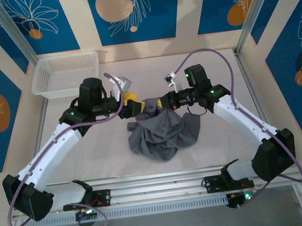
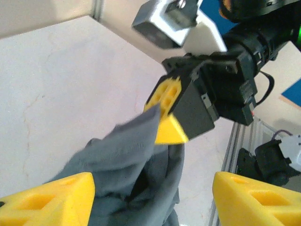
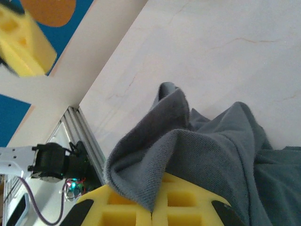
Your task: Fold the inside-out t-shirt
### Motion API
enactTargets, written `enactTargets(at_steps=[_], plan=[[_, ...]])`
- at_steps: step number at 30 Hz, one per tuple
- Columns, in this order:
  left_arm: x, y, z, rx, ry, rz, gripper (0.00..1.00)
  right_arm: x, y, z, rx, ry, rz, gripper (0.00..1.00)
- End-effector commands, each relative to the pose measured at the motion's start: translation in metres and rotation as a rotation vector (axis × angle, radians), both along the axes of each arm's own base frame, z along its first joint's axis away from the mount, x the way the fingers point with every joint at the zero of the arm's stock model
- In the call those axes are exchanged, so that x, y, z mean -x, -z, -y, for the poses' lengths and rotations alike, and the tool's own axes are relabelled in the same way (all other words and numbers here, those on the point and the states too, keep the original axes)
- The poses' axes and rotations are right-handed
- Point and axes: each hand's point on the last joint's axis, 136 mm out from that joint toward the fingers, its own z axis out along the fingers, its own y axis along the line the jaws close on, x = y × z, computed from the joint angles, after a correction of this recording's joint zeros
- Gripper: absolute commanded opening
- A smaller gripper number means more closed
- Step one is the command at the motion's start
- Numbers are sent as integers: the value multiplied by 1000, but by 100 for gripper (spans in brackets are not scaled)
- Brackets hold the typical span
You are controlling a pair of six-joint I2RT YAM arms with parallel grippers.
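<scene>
The dark grey t-shirt (image 1: pixel 161 136) lies in a crumpled heap near the middle of the surface (image 1: pixel 95 151). One bit of it is lifted up: the right fingers (image 3: pixel 178 205) are pressed together on a fold of the cloth and pinch it tight. The left fingers (image 2: pixel 47 200) are spread wide apart. The lifted cloth hangs between them, but they grip nothing. Both sets of fingers meet just beside each other, above the far side of the heap. A white mesh basket (image 1: pixel 63 73) sits at the far left corner.
</scene>
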Motion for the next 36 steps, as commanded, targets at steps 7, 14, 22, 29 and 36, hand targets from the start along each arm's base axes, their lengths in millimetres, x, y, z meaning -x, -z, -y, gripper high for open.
enactTargets(at_steps=[7, 14, 22, 29, 36], plan=[[-8, 51, 16, -87, 252, -117, 74, 28, -32, -18, -49, -177, 101, 0], [-1, 54, 19, 5, 339, -191, 54, 24, -31, -14, -14, -144, 116, 0], [-16, 56, 12, -21, 190, -172, 0, 8, -17, -9, 49, -58, 108, 9], [-20, -23, 2, 123, -44, -70, 0, -26, 35, 23, 273, 253, 66, 20], [-9, -22, 13, 118, -16, -117, 0, 8, 12, 11, 161, 142, 68, 38]])
